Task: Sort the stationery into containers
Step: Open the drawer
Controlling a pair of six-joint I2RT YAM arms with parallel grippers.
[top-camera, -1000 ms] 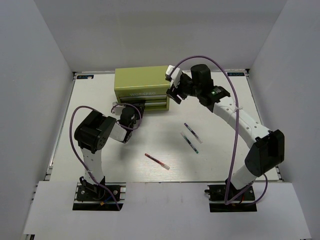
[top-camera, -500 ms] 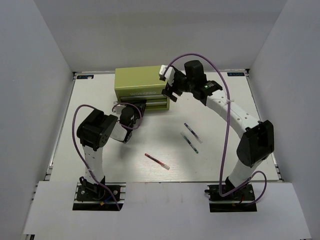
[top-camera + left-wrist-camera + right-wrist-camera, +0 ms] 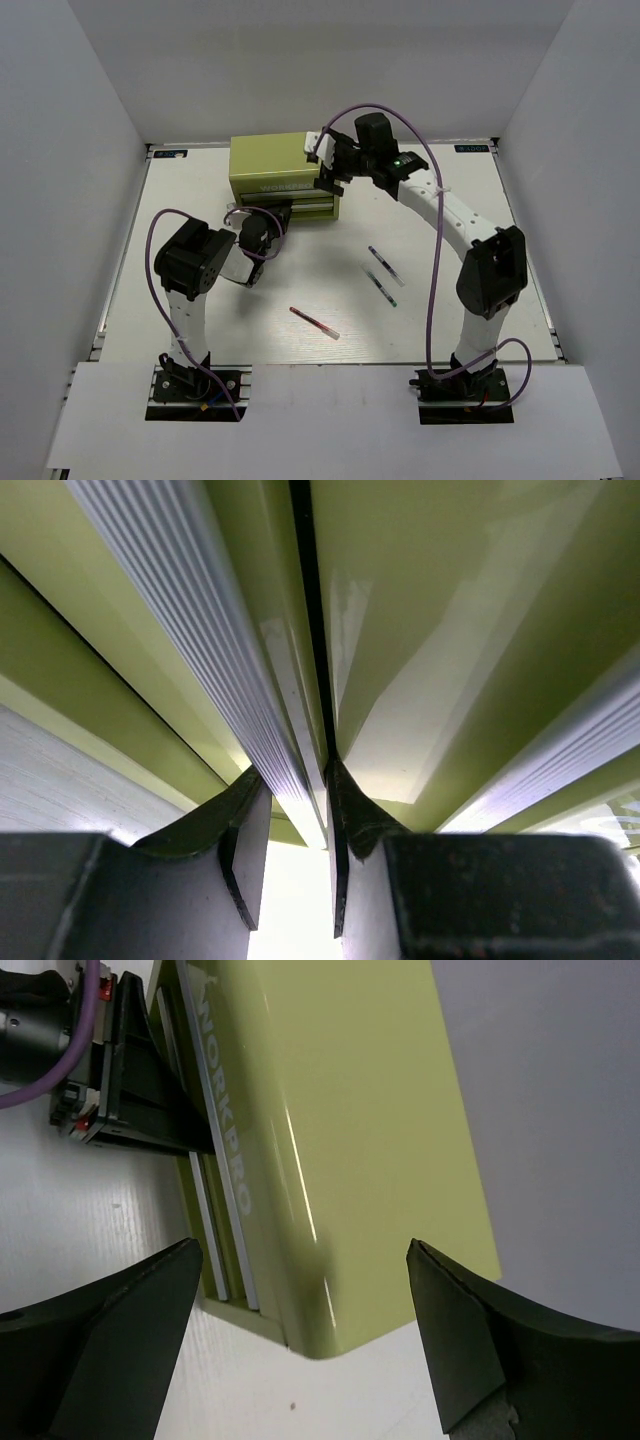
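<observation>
**Top external view.** Shows an olive-green tool chest (image 3: 270, 165) at 12 o'clock on the white worktop (image 3: 200, 330), front turned toward 6 o'clock. Places the left tool (image 3: 270, 218) against the lower drawer front at the chest's 6 o'clock side; cannot tell its opening from up here. Places the right tool (image 3: 322, 165) above the chest's 3 o'clock end, spread wide and carrying nothing. Finds three pens loose on the worktop, all well apart from the chest: a thin red pen (image 3: 314, 323) lying slantwise toward 6 o'clock, a thin dark pen (image 3: 383, 262) toward 4 o'clock, and a second dark pen (image 3: 380, 285) just beside it and roughly parallel.

**Left wrist view.** Shows the left tool (image 3: 292, 830) almost closed, its dark fingers (image 3: 245, 845) pinching the ribbed silver drawer pull (image 3: 285, 780). Fills most of the rest with the green drawer fronts of the tool chest (image 3: 420, 630), split by a narrow black seam running toward 12 o'clock.

**Right wrist view.** Shows the right tool (image 3: 300, 1345) fully spread, its black fingers (image 3: 110, 1350) at 8 and 4 o'clock of the frame, gripping nothing and hanging over a corner of the tool chest (image 3: 370, 1140). Reads the embossed lettering (image 3: 225, 1150) as WORKPRO along the front. Catches the left tool (image 3: 185, 1135) at 10 o'clock, pressed to the drawer front, above the bare worktop (image 3: 100, 1220).
</observation>
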